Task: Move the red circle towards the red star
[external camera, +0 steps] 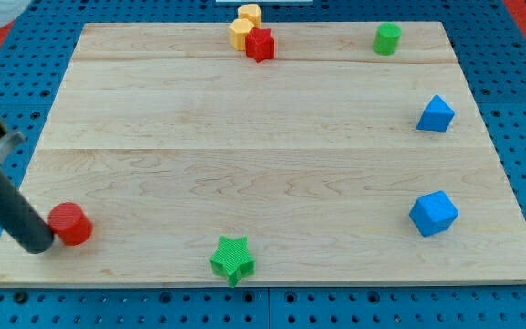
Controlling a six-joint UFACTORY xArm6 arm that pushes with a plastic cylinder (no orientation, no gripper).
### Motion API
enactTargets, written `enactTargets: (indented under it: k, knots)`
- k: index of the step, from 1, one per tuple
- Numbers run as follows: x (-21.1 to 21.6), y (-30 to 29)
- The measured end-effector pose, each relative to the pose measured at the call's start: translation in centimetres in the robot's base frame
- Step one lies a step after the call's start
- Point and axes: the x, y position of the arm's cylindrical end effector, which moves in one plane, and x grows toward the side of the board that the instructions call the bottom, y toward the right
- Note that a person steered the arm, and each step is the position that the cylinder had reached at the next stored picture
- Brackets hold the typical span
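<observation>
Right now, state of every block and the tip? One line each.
my tip: down on the board, touching the red circle's left side.
red circle: upright, bottom left.
red star: top edge, touching a yellow block.
yellow blocks: two, bunched together, shapes unclear.
green star: flat, at the bottom edge, alone.
green cylinder: upright, top right.
upper blue block: right side, alone.
lower blue block: right side, alone.

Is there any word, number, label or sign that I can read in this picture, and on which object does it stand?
None: no readable text appears anywhere in the view.
The red circle, red star, green star, two yellow blocks, green cylinder and two blue blocks have plain faces.
The wooden board is unmarked.
My tip, at the red circle's left in the view, carries no marking.
</observation>
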Motion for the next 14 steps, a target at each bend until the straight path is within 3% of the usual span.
enactTargets:
  k: [4, 6, 9, 11, 14]
  knots:
    - [-2.3, 2.9]
    - [-4.0, 8.1]
    - [-11.3, 14.8]
    - [-12.8, 21.2]
    - [-22.0, 25.2]
